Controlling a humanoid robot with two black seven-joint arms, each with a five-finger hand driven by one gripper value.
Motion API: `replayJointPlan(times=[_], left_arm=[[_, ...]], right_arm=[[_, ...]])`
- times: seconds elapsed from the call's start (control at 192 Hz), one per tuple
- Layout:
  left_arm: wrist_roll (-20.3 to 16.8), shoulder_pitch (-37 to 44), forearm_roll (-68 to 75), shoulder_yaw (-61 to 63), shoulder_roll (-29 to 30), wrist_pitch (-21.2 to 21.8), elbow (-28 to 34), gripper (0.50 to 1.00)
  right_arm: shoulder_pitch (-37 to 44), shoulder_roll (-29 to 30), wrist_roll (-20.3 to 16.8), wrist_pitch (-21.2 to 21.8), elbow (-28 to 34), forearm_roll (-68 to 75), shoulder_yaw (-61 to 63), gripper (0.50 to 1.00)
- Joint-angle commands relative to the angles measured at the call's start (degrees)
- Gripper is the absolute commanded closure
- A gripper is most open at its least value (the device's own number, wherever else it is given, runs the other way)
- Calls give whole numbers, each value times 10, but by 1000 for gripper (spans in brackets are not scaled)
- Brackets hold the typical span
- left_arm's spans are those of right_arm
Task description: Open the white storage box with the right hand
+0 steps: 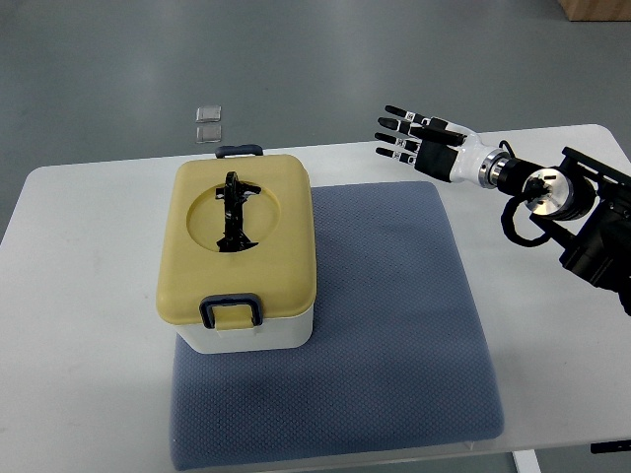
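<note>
White table (89, 207) fills most of the top view. At approx 11 o'clock, on the grey floor just past the table's far edge, 2 small clear squares (209, 123), one above the other.

Left of centre, approx 9 o'clock: white storage box (246, 333) w/ tan lid (192, 261), lid on and closed. Black carry handle (234, 212) lies flat in the lid's round recess. Dark blue latch (232, 311) at the near end, folded against the lid edge; 2nd dark blue latch (241, 151) at the far end. Box sits on the left part of a blue-grey mat (394, 325), its far end overhanging onto bare table.

Mat runs from centre to approx 5 o'clock, nothing else on it.

At approx 2 o'clock: right hand (419, 138), arm coming in from the right edge. Fingers (394, 111) stretched out straight, pointing left, spread apart, released, holding nothing. Hand hovers over the table's far edge, well apart from the box, no contact w/ lid or latches.
</note>
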Motion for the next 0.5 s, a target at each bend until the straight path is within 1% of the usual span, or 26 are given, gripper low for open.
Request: replayJointPlan(times=[0.0, 0.302, 0.495], left_arm=[[0, 0, 0, 0, 0, 2, 0, 500], [0, -3, -1, -1, 0, 3, 3, 500], [0, -15, -1, -3, 0, 3, 4, 500]], right_arm=[[0, 0, 0, 0, 0, 0, 0, 566], [6, -3, 0, -1, 0, -1, 0, 568], [5, -5, 2, 7, 1, -1, 0, 568]])
